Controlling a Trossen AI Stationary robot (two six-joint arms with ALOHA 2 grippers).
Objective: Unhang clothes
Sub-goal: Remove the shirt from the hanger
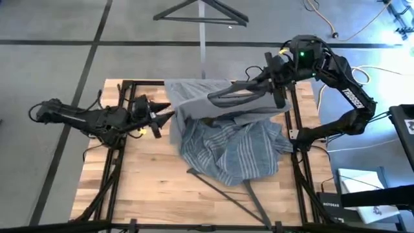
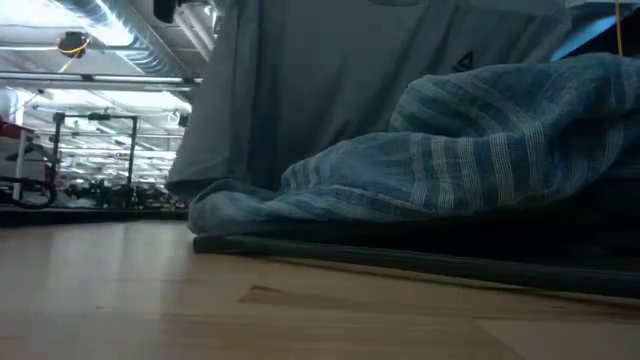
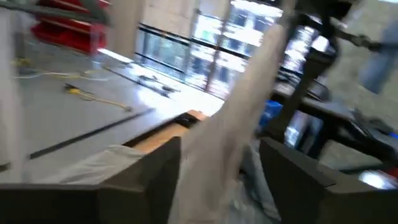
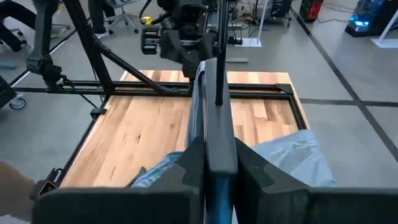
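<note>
A wooden table (image 1: 142, 175) sits inside a black metal frame (image 1: 114, 162). A dark clothes hanger (image 1: 202, 13) hangs above the grey floor beyond it.

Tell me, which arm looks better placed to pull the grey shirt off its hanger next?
Probably the left. Its gripper sits at the grey T-shirt's edge, cloth between its open fingers, while the right gripper is shut on the hanger.
</note>
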